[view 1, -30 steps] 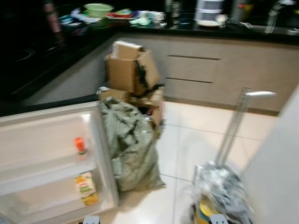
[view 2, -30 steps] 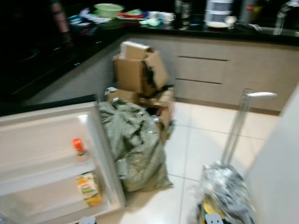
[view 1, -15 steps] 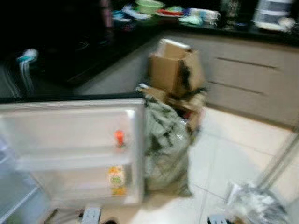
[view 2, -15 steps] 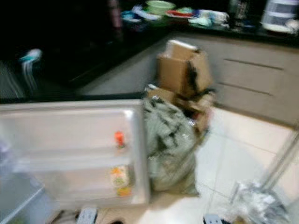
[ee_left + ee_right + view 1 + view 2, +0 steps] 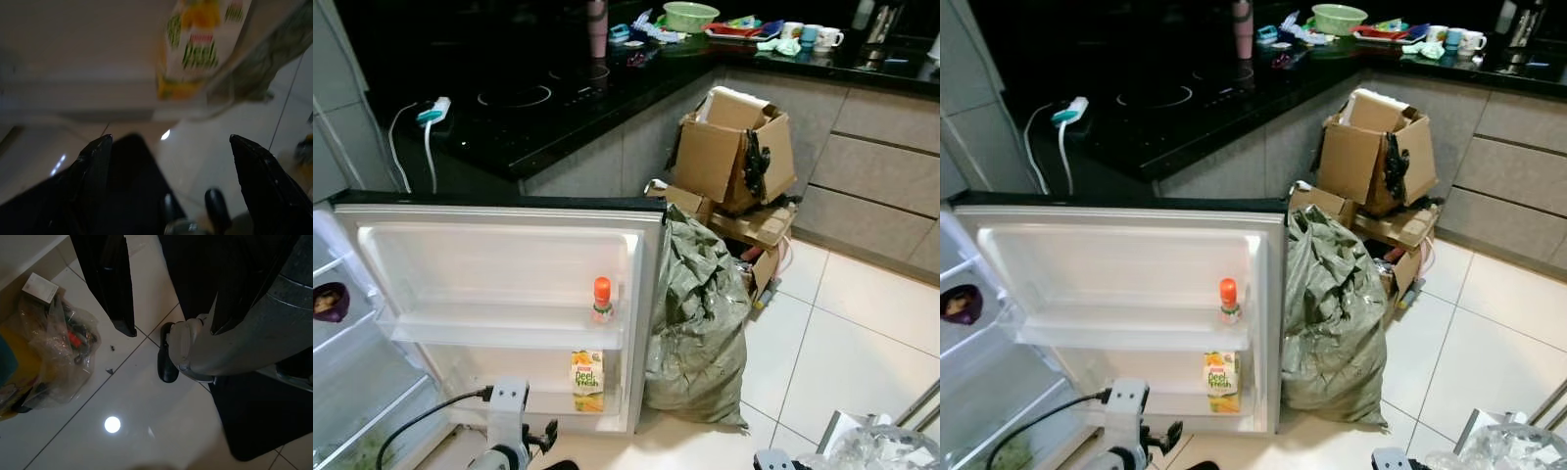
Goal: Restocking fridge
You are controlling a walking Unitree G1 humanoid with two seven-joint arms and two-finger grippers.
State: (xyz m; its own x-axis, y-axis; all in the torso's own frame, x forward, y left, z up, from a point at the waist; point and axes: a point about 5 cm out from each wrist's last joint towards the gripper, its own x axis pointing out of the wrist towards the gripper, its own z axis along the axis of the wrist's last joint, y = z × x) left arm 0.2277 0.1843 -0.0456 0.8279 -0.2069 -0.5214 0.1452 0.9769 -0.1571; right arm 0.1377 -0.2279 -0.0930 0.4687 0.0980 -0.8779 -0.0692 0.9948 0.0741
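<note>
The left claw (image 5: 171, 161) hangs wide open and empty near the floor, below the orange-and-green juice carton (image 5: 586, 381) labelled "Deel Fresh" on the lowest shelf of the open white fridge door (image 5: 499, 264). The right claw (image 5: 166, 289), also spread and empty, hangs above the bare floor tiles beside the clear plastic bag of groceries (image 5: 44, 352).

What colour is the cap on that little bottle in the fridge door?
Orange: the cap of the small bottle on the fridge door shelf, clearest in the left eye view.
</note>
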